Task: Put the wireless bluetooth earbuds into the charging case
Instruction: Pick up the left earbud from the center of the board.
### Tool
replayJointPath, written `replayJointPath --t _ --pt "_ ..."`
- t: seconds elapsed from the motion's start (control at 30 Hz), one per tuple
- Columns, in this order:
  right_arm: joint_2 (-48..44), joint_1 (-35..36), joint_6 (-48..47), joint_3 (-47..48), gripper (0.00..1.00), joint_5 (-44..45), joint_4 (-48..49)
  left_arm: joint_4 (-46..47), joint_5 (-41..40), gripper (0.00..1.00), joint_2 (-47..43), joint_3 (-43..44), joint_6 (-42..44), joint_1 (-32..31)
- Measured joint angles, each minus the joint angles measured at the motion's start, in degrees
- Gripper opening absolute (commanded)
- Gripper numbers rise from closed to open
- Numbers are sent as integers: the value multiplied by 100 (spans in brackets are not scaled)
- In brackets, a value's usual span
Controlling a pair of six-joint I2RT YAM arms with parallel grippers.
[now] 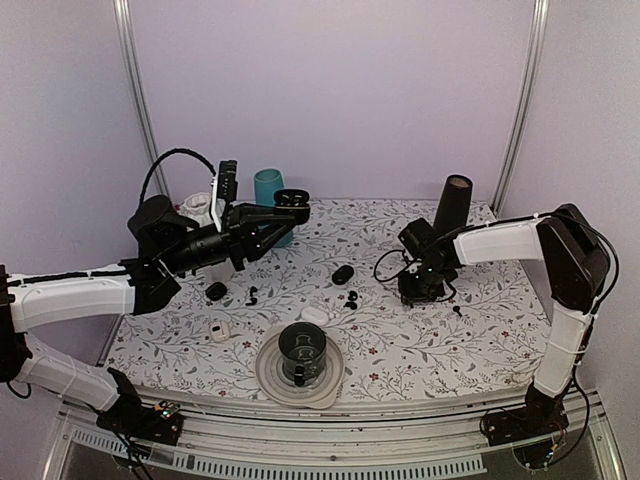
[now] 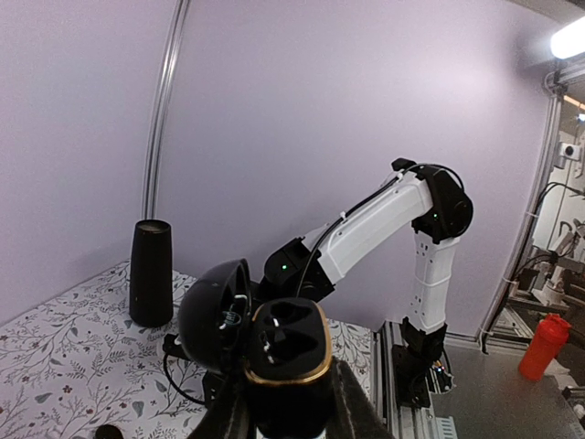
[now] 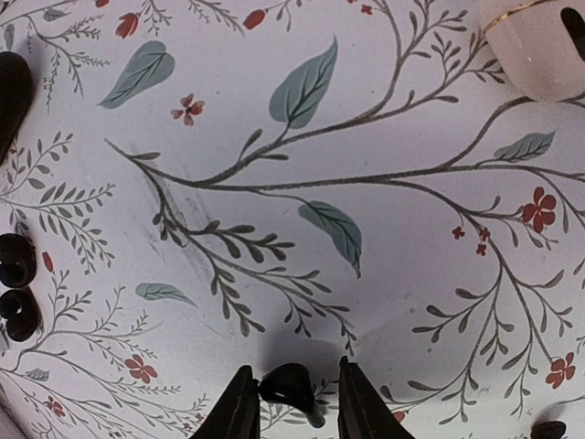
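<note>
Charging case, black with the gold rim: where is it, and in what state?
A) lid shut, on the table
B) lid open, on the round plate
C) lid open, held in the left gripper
C: the left wrist view shows the charging case clamped in the left gripper, off the table, with its lid hinged back.

I see my left gripper [image 1: 284, 214] holding the open charging case [image 1: 291, 199] aloft, my right gripper [image 1: 420, 294] low over the table [image 1: 490, 330].
</note>
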Motion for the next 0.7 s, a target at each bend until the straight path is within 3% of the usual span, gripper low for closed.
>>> replayJointPath --t 0.7 --pt "273 127 -476 315 29 116 -186 0 2 0 11 0 -9 0"
